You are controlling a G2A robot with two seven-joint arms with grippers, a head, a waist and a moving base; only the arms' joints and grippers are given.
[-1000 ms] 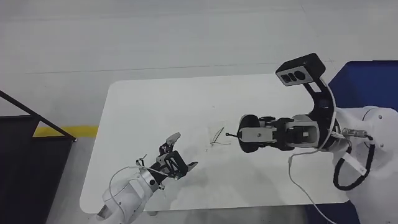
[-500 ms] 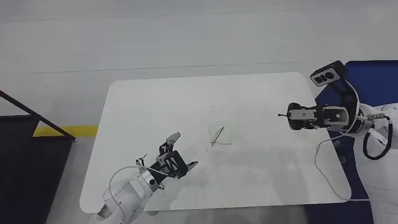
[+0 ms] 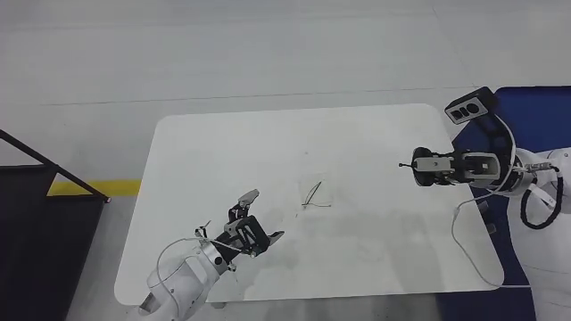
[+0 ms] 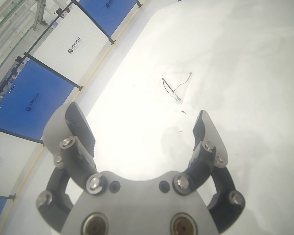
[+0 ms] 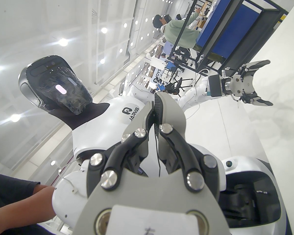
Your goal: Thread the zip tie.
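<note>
Left gripper (image 4: 137, 110): I am holding it well above the table (image 3: 223, 143), near the edge closest to my body. Its fingers are spread wide with nothing between them.

Right gripper (image 5: 156, 101): I am holding it over the right part of the table with its fingers pressed together. A thin black strand (image 5: 157, 147) is running from between the pads down toward the palm. I am reading it as a tie pinched there, but I cannot be sure.

The zip tie (image 4: 168, 88) is lying flat at mid-table, between my two grippers and well apart from both. It is resting on what looks like a small clear sheet (image 4: 183, 94). A pale strand (image 4: 183, 81) is crossing over it.

Handling, as I am judging it:
- It should weigh almost nothing, being thin and springy, and it should bend without kinking.
- The plastic is smooth, so it is likely to slip through the pads if I pinch it lightly.
- It is lying flush on the surface, so my fingertips are going to struggle to get under it. The sheet beneath may slide and carry it along.

Where I am planning to take hold:
- One hand should grip close behind the head, where the tie is stiffest, so the slot stays steady.
- The other should grip the tail just short of its tip, so the free end droops little on its way in.
</note>
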